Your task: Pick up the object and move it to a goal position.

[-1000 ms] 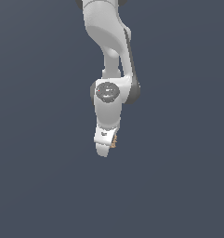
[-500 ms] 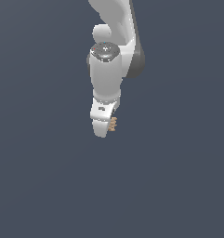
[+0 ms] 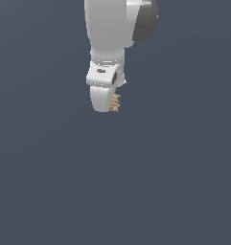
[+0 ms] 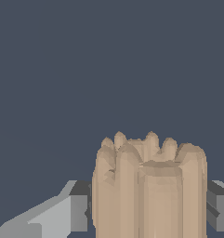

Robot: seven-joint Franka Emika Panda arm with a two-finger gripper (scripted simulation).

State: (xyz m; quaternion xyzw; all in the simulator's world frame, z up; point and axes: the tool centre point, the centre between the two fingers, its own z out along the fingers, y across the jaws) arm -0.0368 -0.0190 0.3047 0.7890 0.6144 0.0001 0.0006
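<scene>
While the white arm is reaching down from the top of the exterior view, slightly toward the exterior view's left of centre, its gripper is hanging over a plain dark blue-grey ground with open space beneath it. On the exterior view's right edge of the gripper's lower end, the object is showing as a tiny tan sliver with a ridged outline, much smaller than the white housing above it. Most of the object is being hidden there by the white finger in front of it.

Seen from the wrist view, the gripper is clenching on the object, which is filling the space between the two fingers. One grey finger is pressing against one side of the tan piece, and a second finger is showing against the opposite side, only partly in the picture. The object is standing upright between them, its sides running in vertical ridges and its upper end breaking into small rounded lumps. It is being carried in the air, touching nothing except the fingers, and the ground is lying behind and beneath it as an even dark field.

At the upper right of the exterior view, a darker grey rounded joint is sitting on the arm, well above the gripper.
</scene>
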